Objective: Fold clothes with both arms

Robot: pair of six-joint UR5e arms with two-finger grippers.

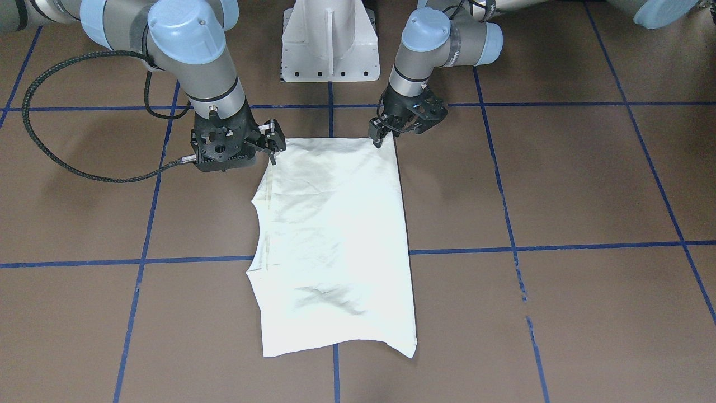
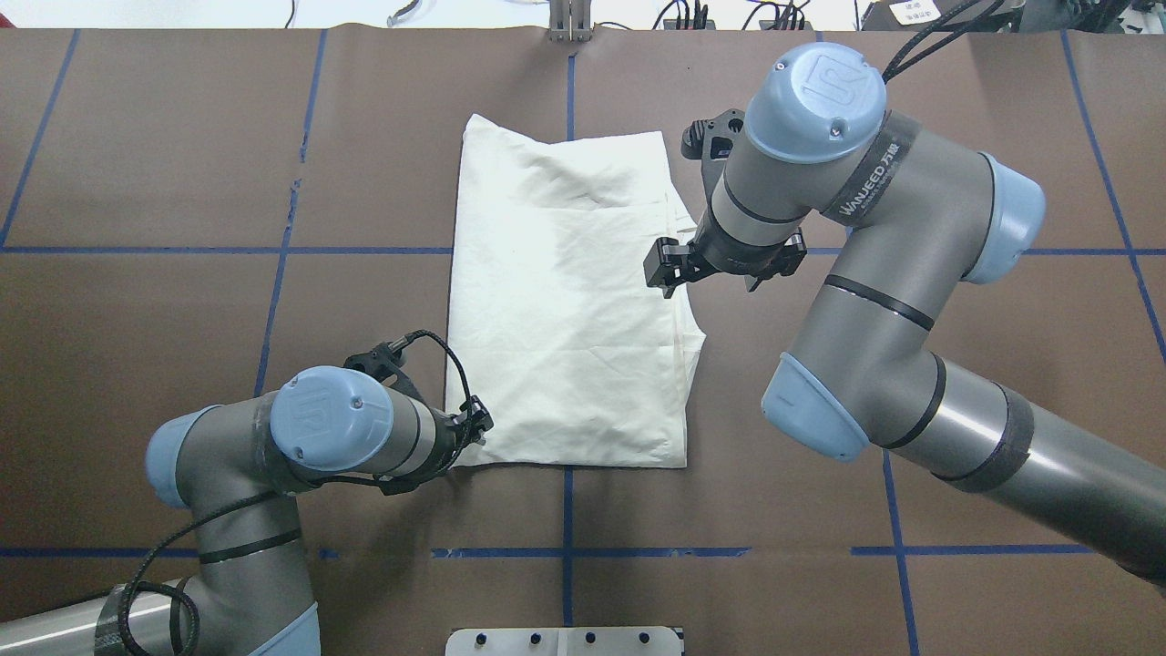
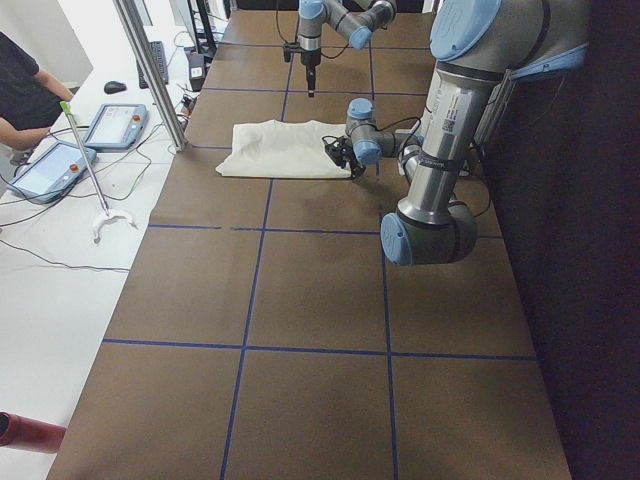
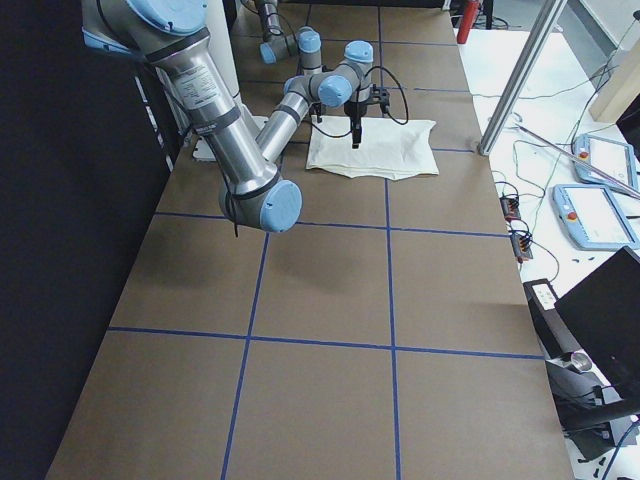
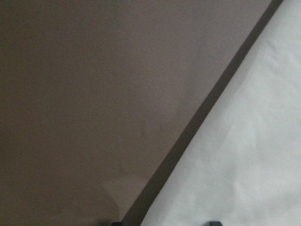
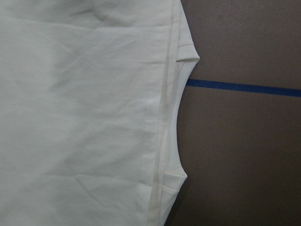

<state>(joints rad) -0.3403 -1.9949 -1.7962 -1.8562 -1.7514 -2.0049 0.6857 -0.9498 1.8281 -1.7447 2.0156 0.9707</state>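
Observation:
The cream shirt [image 1: 335, 240] lies flat on the brown table as a tall folded rectangle, plain side up [image 2: 565, 301]. My left gripper [image 1: 380, 143] is low at the shirt's corner nearest the robot [image 2: 475, 428]. In the left wrist view its tips sit apart at the bottom edge, with the flat shirt [image 5: 244, 155] and its edge between them. My right gripper [image 1: 272, 159] hangs above the shirt's other long edge [image 2: 669, 282], holding nothing and apparently open. Its wrist view looks down on the shirt [image 6: 84, 113] and the curved neckline [image 6: 181, 117].
The white pedestal base [image 1: 330, 45] stands behind the shirt. A black cable [image 1: 33, 140] loops beside the right arm. Blue tape lines [image 1: 503, 246] cross the table. A person [image 3: 25, 90], tablets [image 3: 115, 125] and a metal pole [image 3: 150, 70] are beyond the table's far side.

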